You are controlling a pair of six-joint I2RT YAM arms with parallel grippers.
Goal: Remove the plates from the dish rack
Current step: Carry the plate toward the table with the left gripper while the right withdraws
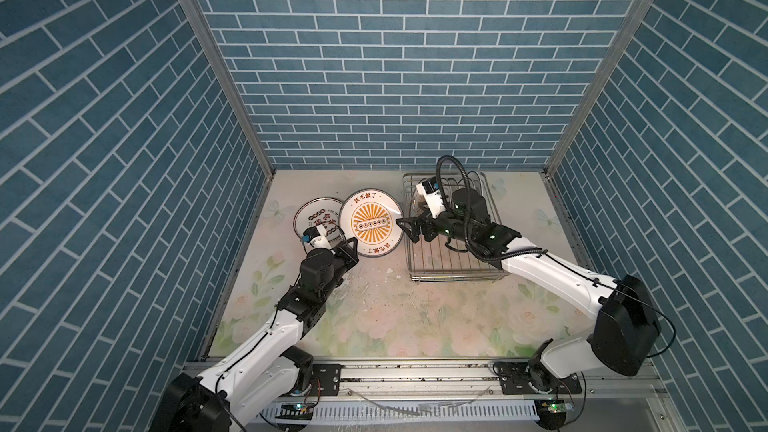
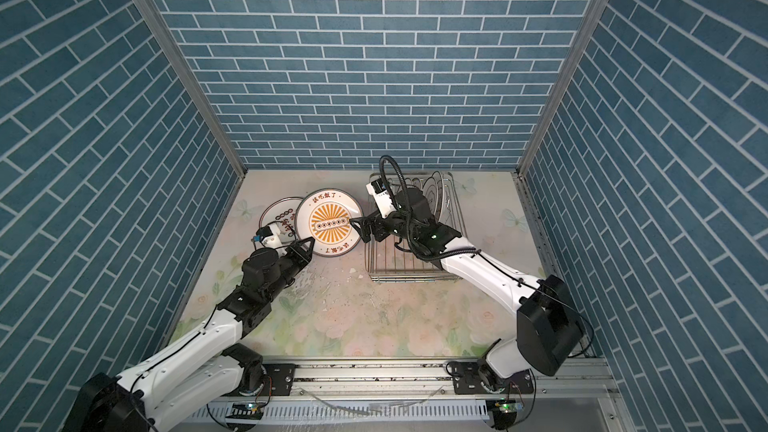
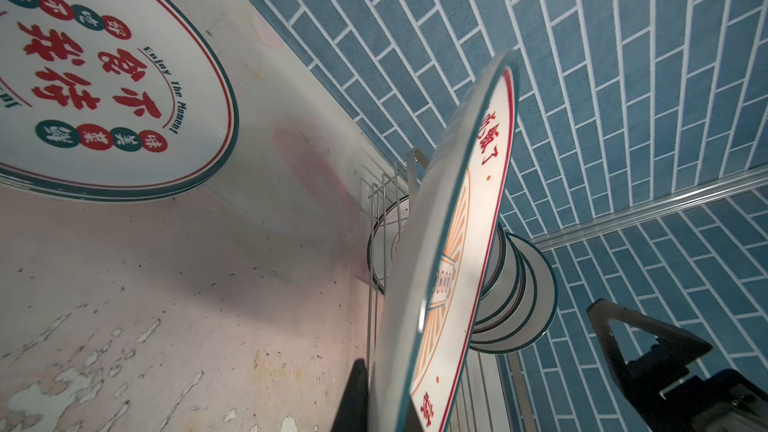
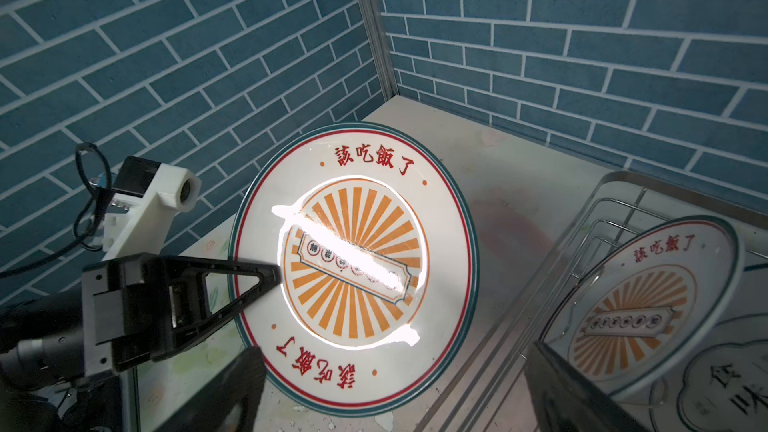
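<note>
Pinching the sunburst plate (image 1: 371, 224) by its near rim, left gripper (image 1: 354, 245) clamped tight; right gripper (image 1: 407, 230) gapes empty beside it. Glossy, stiff, breakable, I'd say: rim holds only.

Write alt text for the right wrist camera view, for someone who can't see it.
The black left gripper pinches the edge of a round white plate with an orange sunburst and red Chinese characters, tilted to face the camera. Beside it, a silver wire dish rack holds a second sunburst plate, against blue brick-patterned walls.
</note>
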